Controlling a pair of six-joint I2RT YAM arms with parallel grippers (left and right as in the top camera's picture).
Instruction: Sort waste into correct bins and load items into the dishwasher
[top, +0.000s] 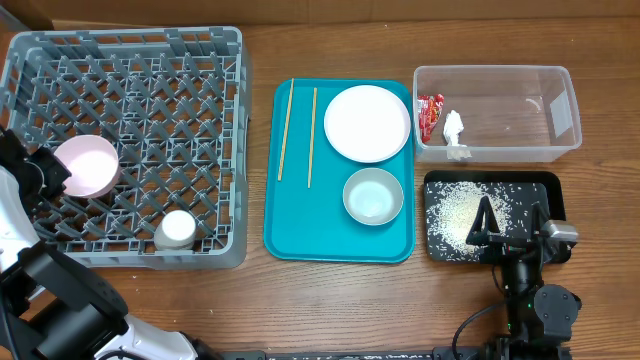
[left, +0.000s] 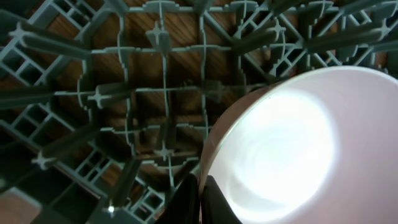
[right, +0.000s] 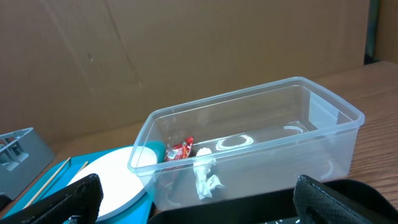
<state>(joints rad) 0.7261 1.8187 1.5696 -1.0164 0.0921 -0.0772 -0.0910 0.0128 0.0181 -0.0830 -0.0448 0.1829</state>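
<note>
Left side of dish rack (top: 180, 110): pale bowl (top: 85, 166) among the pegs.
Round, faintly pink, glossy inside catching glare. Left gripper (left: 200, 190) clamped on its rim; right gripper (top: 510, 228) spread wide over black tray (top: 550, 190).

Two bowls (top: 88, 167) (top: 373, 195), two chopsticks (top: 285, 130), one plate (top: 367, 123), one cup (top: 177, 229), one wrapper (top: 431, 115), one tissue (top: 454, 130)

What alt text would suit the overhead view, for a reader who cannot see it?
The left gripper holds a pale bowl by its rim in the grey dish rack, where a white cup stands. A teal tray carries a plate, a second bowl and chopsticks; the open right gripper hovers over rice on the black tray.
</note>
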